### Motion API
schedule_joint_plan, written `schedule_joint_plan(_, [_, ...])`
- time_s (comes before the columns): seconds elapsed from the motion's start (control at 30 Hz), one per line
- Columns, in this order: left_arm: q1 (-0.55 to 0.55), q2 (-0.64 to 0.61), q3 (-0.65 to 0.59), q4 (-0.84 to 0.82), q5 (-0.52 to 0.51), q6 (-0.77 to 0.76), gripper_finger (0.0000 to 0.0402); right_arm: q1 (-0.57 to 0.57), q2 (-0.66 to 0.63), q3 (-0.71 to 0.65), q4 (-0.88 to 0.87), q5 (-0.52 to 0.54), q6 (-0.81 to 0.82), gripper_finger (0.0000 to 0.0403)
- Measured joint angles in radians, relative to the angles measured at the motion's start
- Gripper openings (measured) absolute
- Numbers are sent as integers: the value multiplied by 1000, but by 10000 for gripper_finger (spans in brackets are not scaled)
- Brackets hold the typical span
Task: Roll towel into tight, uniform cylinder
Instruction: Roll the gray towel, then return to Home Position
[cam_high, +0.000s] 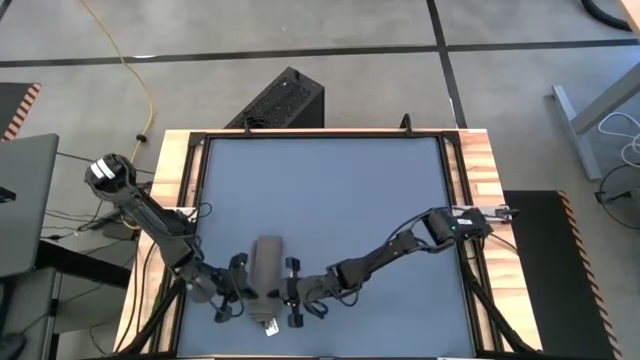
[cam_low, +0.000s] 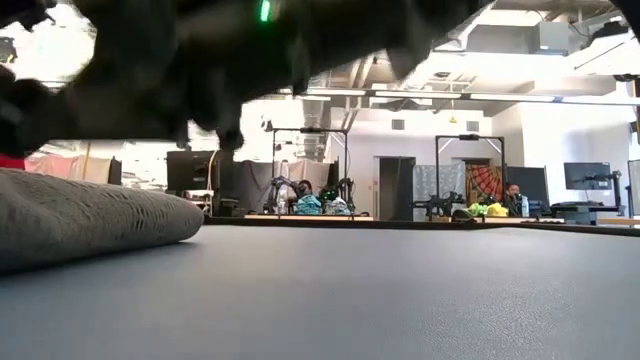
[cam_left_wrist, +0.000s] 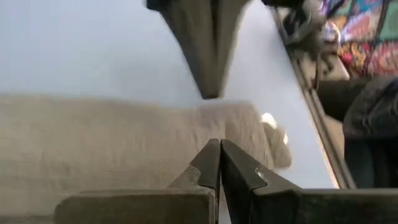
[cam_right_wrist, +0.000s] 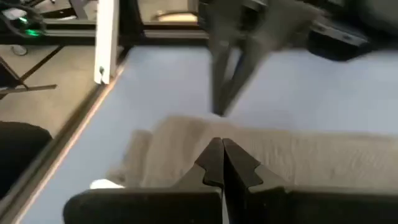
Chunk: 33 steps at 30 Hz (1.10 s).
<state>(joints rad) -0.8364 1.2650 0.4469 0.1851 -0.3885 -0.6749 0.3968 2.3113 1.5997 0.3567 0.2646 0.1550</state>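
A: High view first: your towel (cam_high: 267, 280) lies as a narrow roll near the table's (cam_high: 330, 190) front edge, with the left gripper (cam_high: 238, 292) and right gripper (cam_high: 294, 297) flanking it.

B: Fingers?

A: Both wrist views show yours pinched together, holding nothing, tips at the cloth.

B: Risk?

A: Push unevenly and you'll likely skew or loosen the roll; its tag (cam_high: 270, 326) end looks ragged.

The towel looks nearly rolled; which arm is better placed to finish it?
Neither clearly: the left end effector and right end effector flank the towel evenly, both shut at its edges. Probably both together.
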Motion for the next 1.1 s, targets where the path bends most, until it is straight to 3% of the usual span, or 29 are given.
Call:
schedule_joint_plan(0.23, [0,-102,2,17,-114,65,0,56,-121,-9,-197,9,-127,17])
schedule_joint_plan(0.37, [23,-84,2,113,-200,124,0,88,-229,-133,-185,48,-140,17])
schedule_joint_plan(0.43, [68,-55,2,197,-180,191,0,87,-293,-237,-122,49,-140,17])
schedule_joint_plan(0.53, [155,-19,2,302,-66,304,0,77,-405,-435,42,55,-123,17])
schedule_joint_plan(0.7, [284,-56,2,309,47,407,0,53,-566,-746,339,70,-65,17])
schedule_joint_plan(0.93, [396,-257,-36,209,96,496,0,17,-762,-1073,545,132,1,17])
schedule_joint_plan(1.1, [400,-475,-209,265,60,472,0,-69,-914,-1220,586,153,31,17])
